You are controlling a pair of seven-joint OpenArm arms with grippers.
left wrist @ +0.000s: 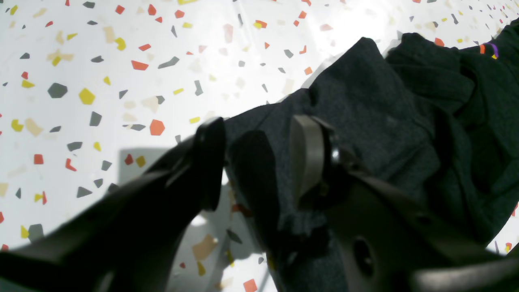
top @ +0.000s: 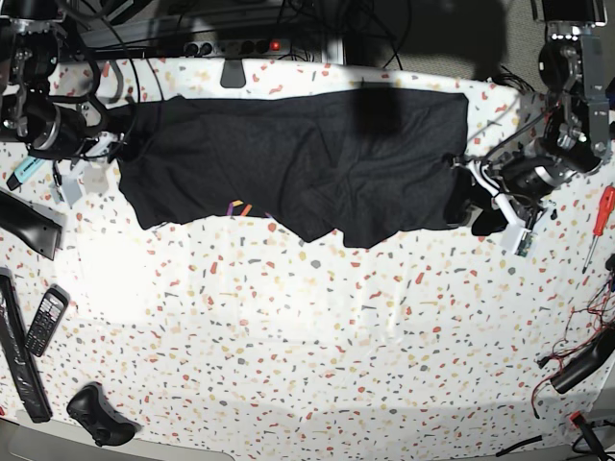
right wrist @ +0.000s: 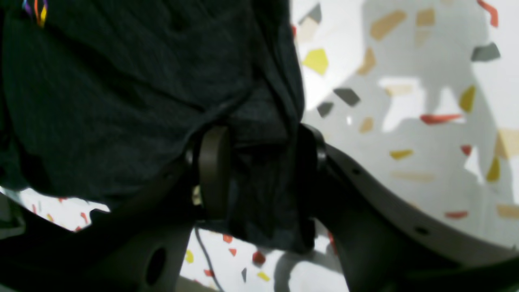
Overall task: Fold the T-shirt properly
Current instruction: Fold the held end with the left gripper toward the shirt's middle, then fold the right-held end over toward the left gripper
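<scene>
- T-shirt: spread wide across the far half of the speckled table, a gripper at each end; coloured print near its near edge.
- Left gripper: 2 fingers part open at the shirt's end.
- Right gripper: fingers part open over bunched fabric at the opposite end.

T-shirt spread across table's far side, screwdriver right
</scene>
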